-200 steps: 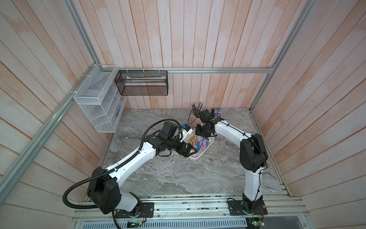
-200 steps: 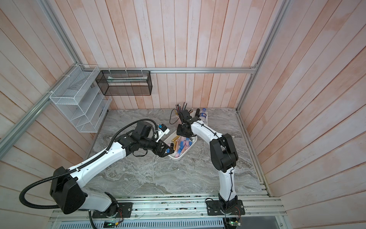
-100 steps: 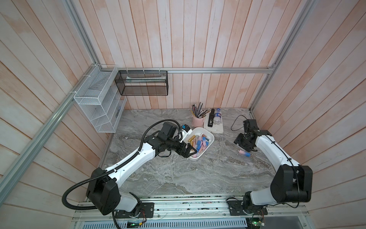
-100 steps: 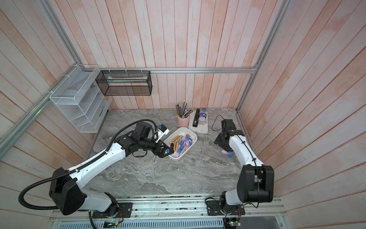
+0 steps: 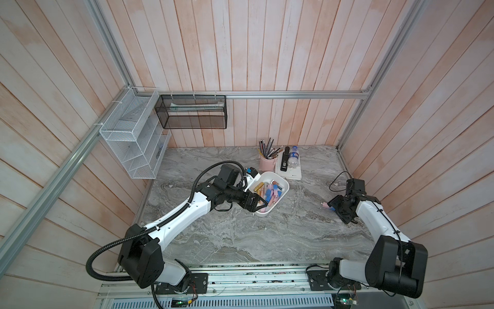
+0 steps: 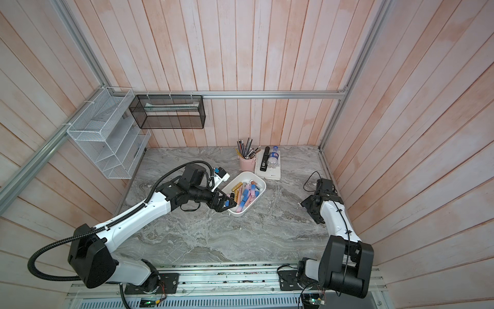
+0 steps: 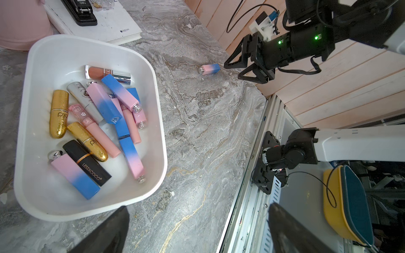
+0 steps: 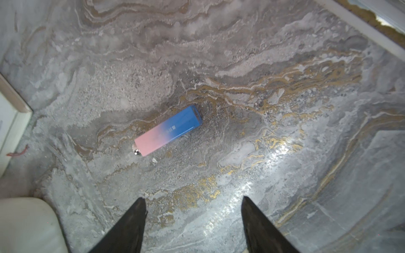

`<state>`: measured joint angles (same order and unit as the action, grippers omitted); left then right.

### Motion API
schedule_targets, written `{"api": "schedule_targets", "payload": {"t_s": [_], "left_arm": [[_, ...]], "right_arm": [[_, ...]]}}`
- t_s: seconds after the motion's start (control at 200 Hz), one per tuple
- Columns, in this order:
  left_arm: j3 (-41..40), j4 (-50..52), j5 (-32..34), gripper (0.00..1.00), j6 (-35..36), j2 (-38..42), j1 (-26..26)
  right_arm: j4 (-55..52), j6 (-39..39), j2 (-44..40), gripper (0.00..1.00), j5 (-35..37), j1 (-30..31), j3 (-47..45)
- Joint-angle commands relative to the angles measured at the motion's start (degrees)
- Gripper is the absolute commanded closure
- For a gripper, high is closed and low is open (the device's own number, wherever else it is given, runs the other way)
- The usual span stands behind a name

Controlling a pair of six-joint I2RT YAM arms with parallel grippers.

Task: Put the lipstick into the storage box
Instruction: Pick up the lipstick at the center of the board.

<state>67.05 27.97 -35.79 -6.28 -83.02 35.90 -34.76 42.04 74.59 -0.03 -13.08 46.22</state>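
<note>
Right wrist view: we are hovering our right gripper (image 8: 192, 198), jaws wide and empty, lower frame; the pink-and-blue lipstick (image 8: 167, 130) is lying diagonally mid-frame.

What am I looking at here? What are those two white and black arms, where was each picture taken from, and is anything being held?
These are two robot arms mounted at the front of a marble table. Each ends in two black fingers that pinch things. The two wide pictures come from one camera head high above, looking down. The two close pictures come from a camera on each arm's wrist.

On the table are a white storage box holding many lipsticks, a pink pen cup, and a notebook carrying a stapler and a water bottle. One pink and blue lipstick lies alone on the table.

The right fingers are spread open close to that lipstick without touching it. The left fingers are spread wide by the box. Neither holds anything.
</note>
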Motion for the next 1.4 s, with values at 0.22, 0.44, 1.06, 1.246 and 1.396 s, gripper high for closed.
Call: {"api": "schedule_targets", "payload": {"t_s": [0.22,0.44,1.06,1.246,1.396], "left_arm": [[1.8,-0.5,-0.3,0.00,-0.1,-2.1,-0.2],[3.6,0.1,0.2,0.00,-0.1,-3.8,-0.2],[9.9,1.8,-0.1,0.00,-0.1,-10.2,-0.2],[10.8,1.6,-0.2,0.00,-0.6,-11.0,-0.3],[10.7,1.3,-0.2,0.00,-1.0,-10.6,-0.2]], "right_arm": [[7.7,6.5,7.9,0.28,-4.4,-0.9,1.5],[10.4,8.2,12.8,0.28,-6.0,-1.1,3.6],[10.7,6.0,22.7,0.54,-8.5,-2.8,8.9],[11.0,4.8,23.0,0.74,-9.5,-3.3,9.4],[10.3,4.0,23.7,0.77,-11.0,-3.3,10.0]]}}
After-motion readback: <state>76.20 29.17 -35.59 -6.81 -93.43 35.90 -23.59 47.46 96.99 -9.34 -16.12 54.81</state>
